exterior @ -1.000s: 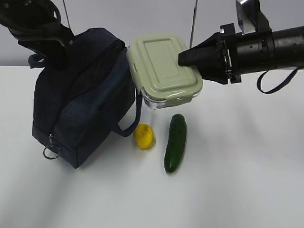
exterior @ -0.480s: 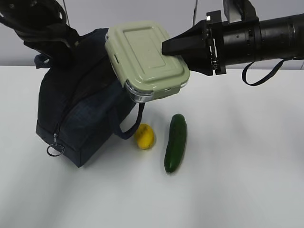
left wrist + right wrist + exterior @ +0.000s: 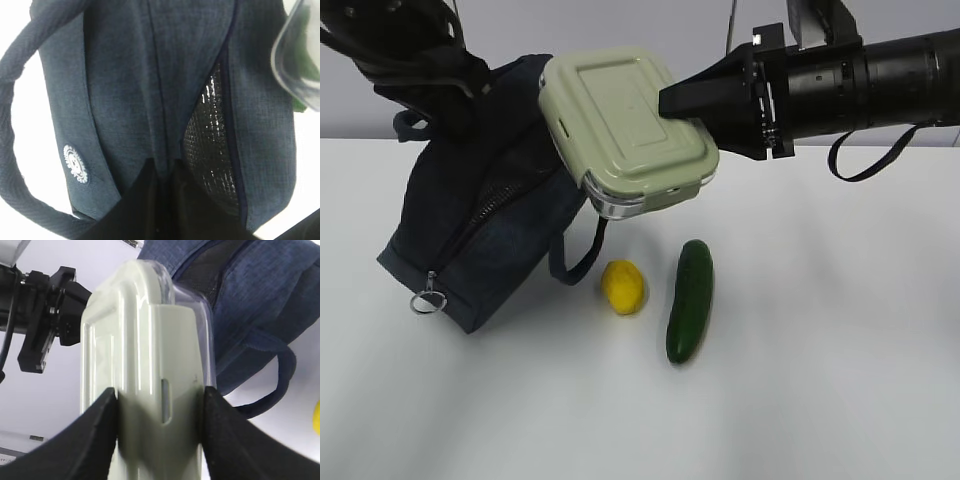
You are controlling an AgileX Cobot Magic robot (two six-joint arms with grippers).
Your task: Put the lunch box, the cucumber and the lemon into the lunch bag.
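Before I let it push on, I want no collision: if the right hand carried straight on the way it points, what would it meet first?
Likely the lunch bag: the right hand, holding the lunch box, points left toward the bag's open top. Depth is unclear, so the box could pass above it.

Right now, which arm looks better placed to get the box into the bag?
The right. Its tool already grips the box, held in the air beside the bag. The left tool is busy pinching the bag's fabric, holding its top open, so it probably should stay put.
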